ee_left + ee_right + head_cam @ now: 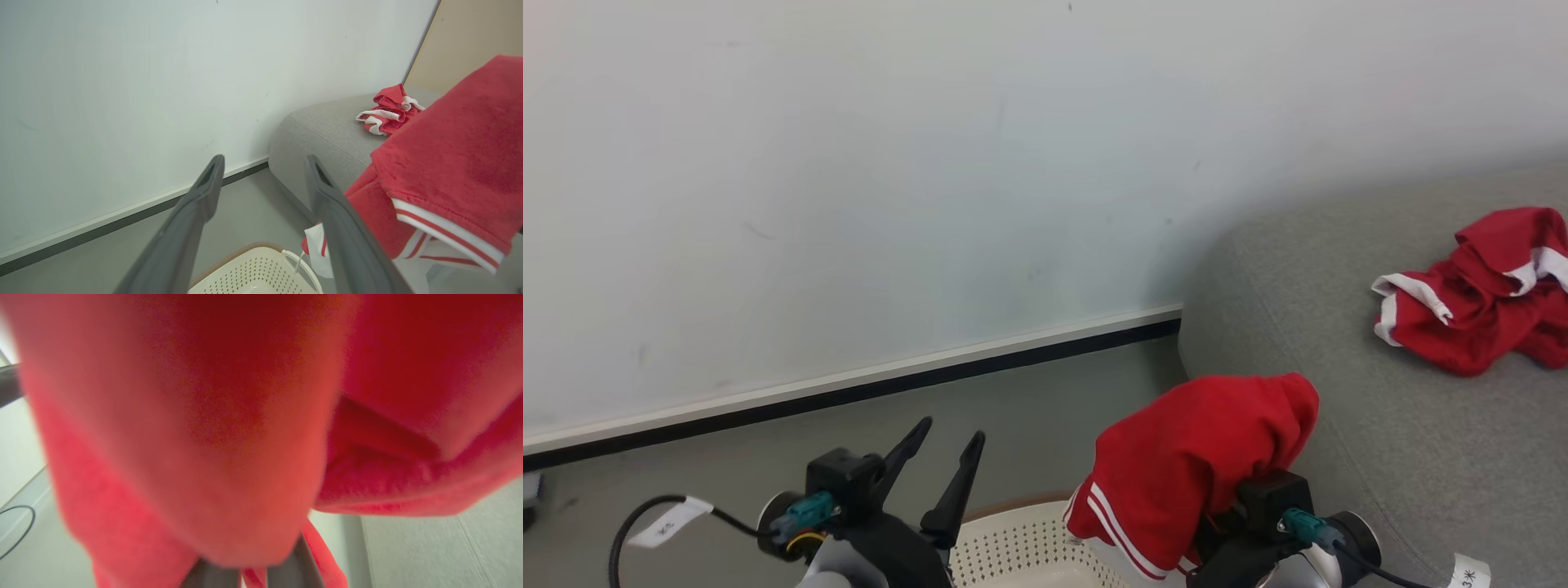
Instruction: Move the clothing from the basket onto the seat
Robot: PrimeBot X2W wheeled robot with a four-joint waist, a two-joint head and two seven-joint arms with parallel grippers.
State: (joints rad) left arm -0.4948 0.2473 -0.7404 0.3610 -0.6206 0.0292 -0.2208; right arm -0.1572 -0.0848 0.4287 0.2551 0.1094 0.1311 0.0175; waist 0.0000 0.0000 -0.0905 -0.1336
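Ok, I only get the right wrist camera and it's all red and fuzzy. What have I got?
Observer: A red garment with white stripes at its hem. The right jaws are shut on it and it drapes over them.
Operator: Is anything on the sofa yet?
Observer: Yes, a second red garment with white trim lies crumpled on the grey sofa seat.
Operator: What's my other arm doing?
Observer: The left jaws stand open and empty, by the cream perforated basket.
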